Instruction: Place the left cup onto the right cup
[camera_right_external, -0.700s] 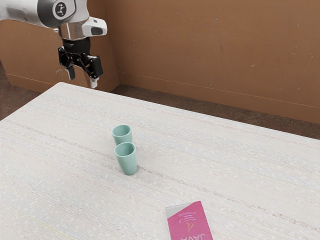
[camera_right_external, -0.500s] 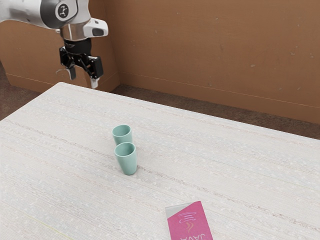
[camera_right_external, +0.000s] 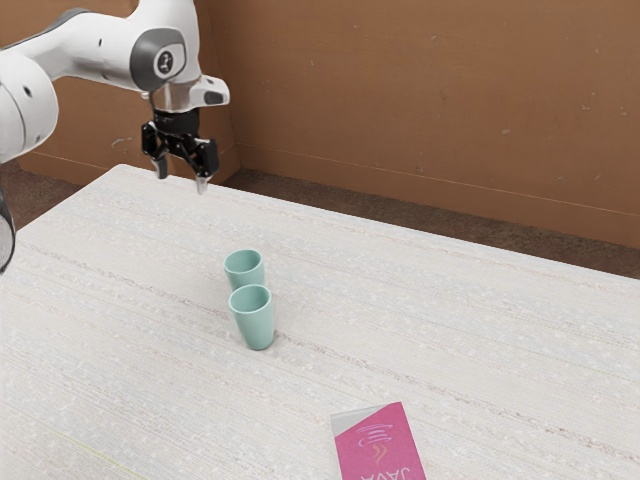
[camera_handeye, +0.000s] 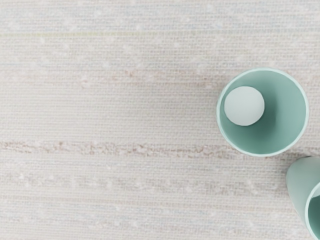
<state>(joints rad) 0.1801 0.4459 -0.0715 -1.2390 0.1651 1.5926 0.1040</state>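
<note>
Two cups stand close, far cup (camera_right_external: 244, 268) and near cup (camera_right_external: 251, 315); the gripper (camera_right_external: 181, 175) hovers well apart, spread wide, empty.

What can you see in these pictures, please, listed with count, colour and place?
Cups: two, teal, upright and close together mid-table; far cup, near cup.
Packet: one, pink with "JAVA" lettering, flat on the table at the exterior view's lower edge.
Table: one, whitish, carrying everything.
Wall: brown, behind the table.
Floor: brownish strip between table and wall.
Arm: one, white, entering from the exterior view's upper left.
Claw: one, black, open and empty, above the table's far corner at the exterior view's left.
</note>
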